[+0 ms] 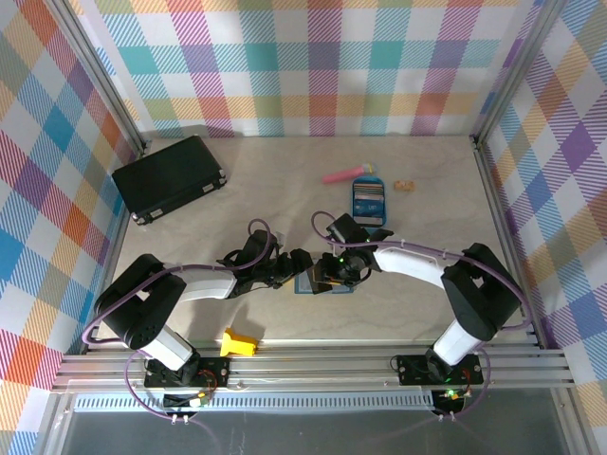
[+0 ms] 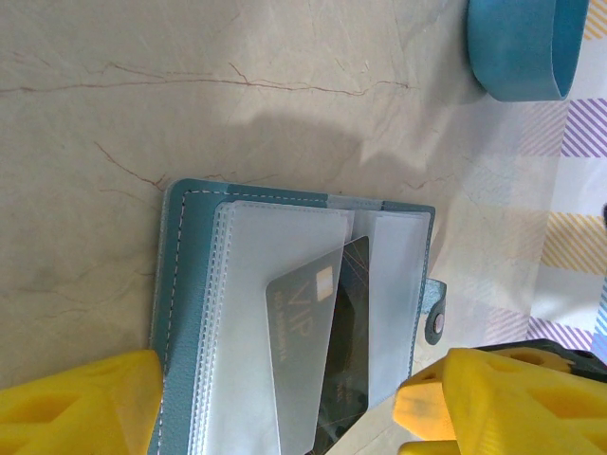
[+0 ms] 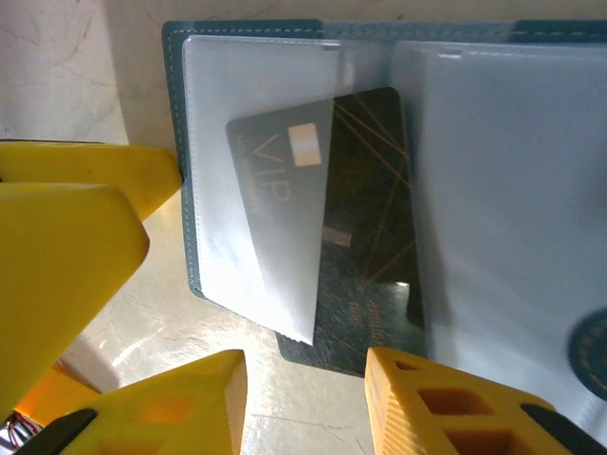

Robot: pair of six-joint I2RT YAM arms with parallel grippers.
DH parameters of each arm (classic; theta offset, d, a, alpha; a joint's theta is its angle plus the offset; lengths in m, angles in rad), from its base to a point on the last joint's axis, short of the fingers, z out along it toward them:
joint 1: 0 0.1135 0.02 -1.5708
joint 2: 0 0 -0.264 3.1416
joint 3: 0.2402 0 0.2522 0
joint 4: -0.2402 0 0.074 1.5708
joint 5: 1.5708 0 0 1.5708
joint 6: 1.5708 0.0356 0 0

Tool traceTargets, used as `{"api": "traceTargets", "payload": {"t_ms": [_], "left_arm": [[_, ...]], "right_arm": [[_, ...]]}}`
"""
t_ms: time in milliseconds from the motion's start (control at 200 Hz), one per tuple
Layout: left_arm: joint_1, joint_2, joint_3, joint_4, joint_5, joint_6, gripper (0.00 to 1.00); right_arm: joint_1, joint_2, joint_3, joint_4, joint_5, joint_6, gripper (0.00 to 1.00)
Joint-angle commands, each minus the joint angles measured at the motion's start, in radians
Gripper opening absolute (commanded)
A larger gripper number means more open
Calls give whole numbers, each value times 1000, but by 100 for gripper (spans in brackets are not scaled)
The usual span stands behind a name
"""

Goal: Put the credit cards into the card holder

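The pale marbled bench (image 1: 275, 190) carries everything. Both arms come in low toward its middle, the left arm (image 1: 204, 284) from its side and the right arm (image 1: 417, 258) from the other, their wrists nearly meeting over the card holder.

The card holder (image 2: 185, 284) lies open and flat directly under both sets of fingers. It has a teal cover with pale stitching along the edge and a stack of frosted clear sleeves (image 2: 285, 237) inside. Its fold runs away from the left fingers.

The left fingers (image 2: 280, 374) are released and spread wide, one tip at each side of the holder's near end. I cannot tell whether they touch it. The right fingers (image 3: 305, 365) stand partly apart and clasp nothing, their tips at the card's near end.

The credit card (image 3: 365, 237) is dark with thin gold lines, a small chip and "VIP" lettering. Its long axis runs away from the right fingers, slightly tilted, with the chip end farthest from them. One long half sits under a frosted sleeve and the other is bare. The near end pokes out past that sleeve's edge.

The snap tab (image 2: 436, 320) juts from the cover just beyond the left fingers' right tip.
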Motion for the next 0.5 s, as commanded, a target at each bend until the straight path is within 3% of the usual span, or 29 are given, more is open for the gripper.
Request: {"api": "traceTargets", "payload": {"t_ms": [0,495], "left_arm": [[-19,14,-11,10,-1,-11,78],[-18,21,-15,16,-2,-18,77]], "right_arm": [[5,40,-13,64,-59,-3,37],[-25,100,-47,126,0,76,36]]}}
